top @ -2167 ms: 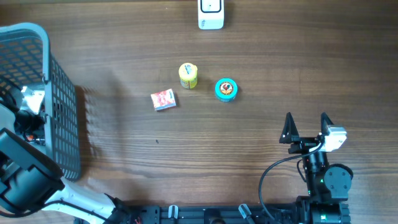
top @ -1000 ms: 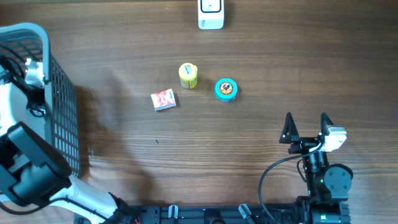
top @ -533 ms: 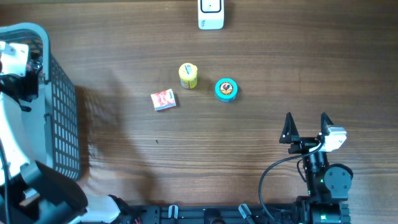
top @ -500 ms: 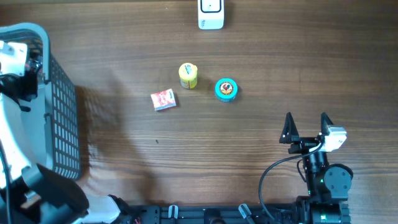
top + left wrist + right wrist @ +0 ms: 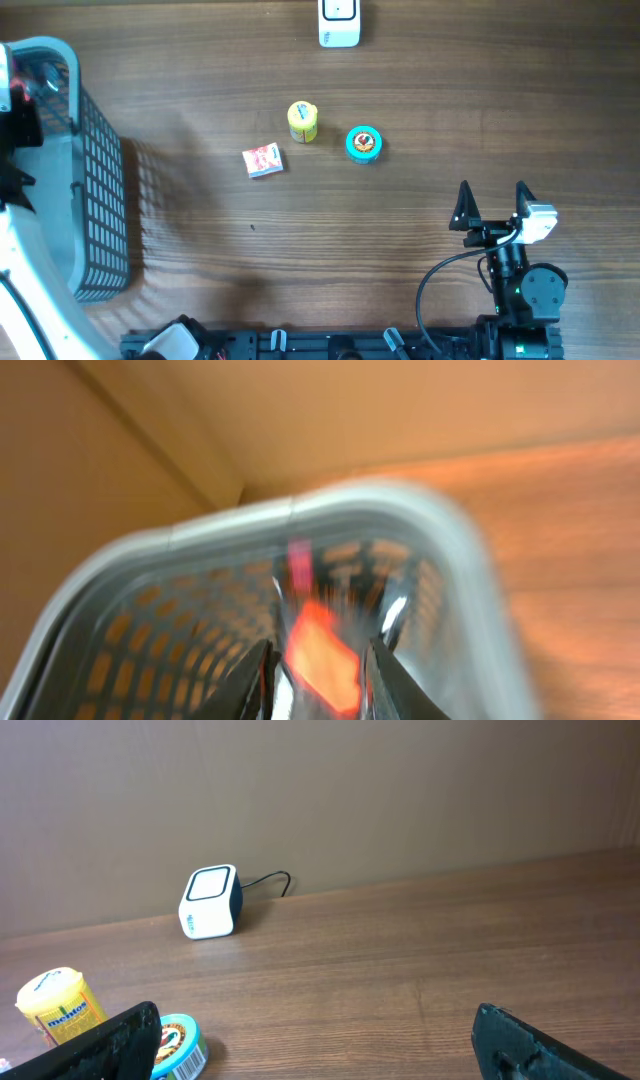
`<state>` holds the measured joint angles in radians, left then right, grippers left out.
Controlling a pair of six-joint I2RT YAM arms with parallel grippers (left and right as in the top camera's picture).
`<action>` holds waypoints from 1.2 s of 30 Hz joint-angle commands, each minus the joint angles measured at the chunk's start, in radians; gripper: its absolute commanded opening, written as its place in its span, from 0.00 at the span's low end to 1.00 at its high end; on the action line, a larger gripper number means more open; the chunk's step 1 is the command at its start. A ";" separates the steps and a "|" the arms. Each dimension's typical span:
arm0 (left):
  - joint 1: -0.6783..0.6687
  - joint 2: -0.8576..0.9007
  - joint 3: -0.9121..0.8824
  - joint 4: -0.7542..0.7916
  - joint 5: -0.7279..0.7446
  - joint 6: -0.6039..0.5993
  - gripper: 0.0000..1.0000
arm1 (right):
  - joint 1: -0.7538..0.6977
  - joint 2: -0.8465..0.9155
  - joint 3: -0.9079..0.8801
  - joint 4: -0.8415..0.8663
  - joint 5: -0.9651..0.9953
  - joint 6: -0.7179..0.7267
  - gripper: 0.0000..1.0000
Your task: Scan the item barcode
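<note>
Left gripper point(image 5: 322, 648) nearly closed, blurred orange-red item point(image 5: 320, 672) apparently pinched between its fingers point(image 5: 256, 675) over the grey plastic mesh basket point(image 5: 290, 510); only the left wrist view shows this, overhead crops it at the edge. Right gripper point(image 5: 492, 190) wide open, empty; white cube scanner point(image 5: 339, 22) well apart from it.

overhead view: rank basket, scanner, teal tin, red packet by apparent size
1. basket, largest by far
2. scanner, though cropped by the frame's top edge
3. teal tin and red packet look alike; not ranked
</note>
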<state>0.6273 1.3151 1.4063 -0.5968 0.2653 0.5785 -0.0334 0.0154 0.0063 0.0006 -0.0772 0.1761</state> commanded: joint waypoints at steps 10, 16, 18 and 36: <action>-0.043 -0.058 0.021 0.012 0.388 -0.193 0.27 | 0.004 -0.005 -0.001 0.002 0.007 0.008 1.00; -0.040 -0.058 0.021 -0.003 0.263 -0.190 0.91 | 0.004 -0.005 -0.001 0.002 0.006 0.008 1.00; -0.040 -0.058 0.021 -0.013 0.240 -0.190 1.00 | 0.004 -0.005 -0.001 0.002 0.007 0.008 1.00; 0.174 -0.061 0.021 0.132 -0.045 -0.621 1.00 | 0.004 -0.005 -0.001 0.002 0.007 0.008 1.00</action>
<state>0.7700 1.2583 1.4139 -0.4438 0.2787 0.0677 -0.0334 0.0154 0.0063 0.0006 -0.0772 0.1761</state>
